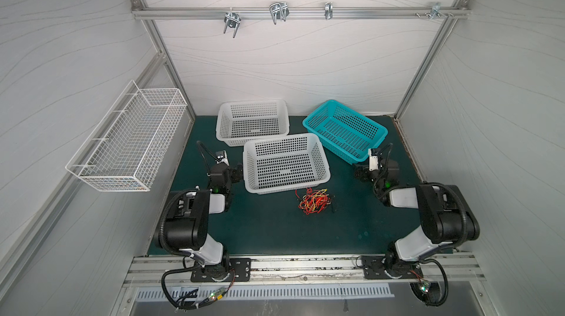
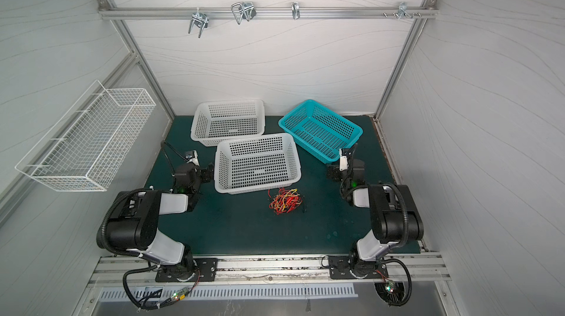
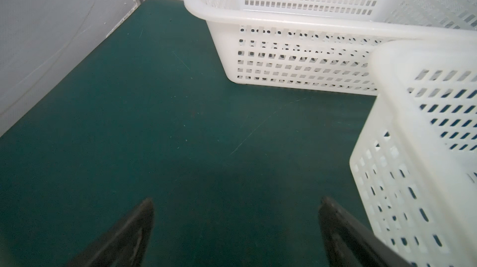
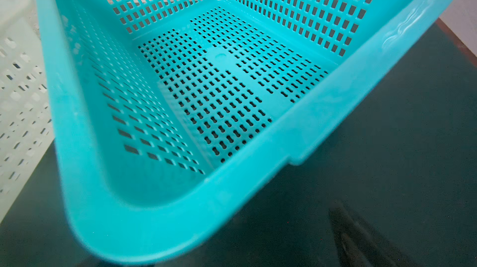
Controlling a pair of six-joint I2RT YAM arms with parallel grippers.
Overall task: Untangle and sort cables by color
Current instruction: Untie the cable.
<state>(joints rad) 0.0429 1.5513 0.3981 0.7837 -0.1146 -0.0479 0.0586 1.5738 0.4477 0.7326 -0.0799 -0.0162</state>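
Note:
The cables lie in one tangled heap of red, yellow and black strands on the green mat, just in front of the near white basket. Neither wrist view shows them. My left gripper is open beside that basket's left wall, low over bare mat, with nothing between its fingers. My right gripper is open next to the near corner of the teal basket. In the right wrist view one dark finger shows; the teal rim covers the other.
A second white basket stands behind the near one, and all three baskets hold nothing. A white wire basket hangs on the left wall. Metal hooks sit on the back rail. Walls enclose the mat.

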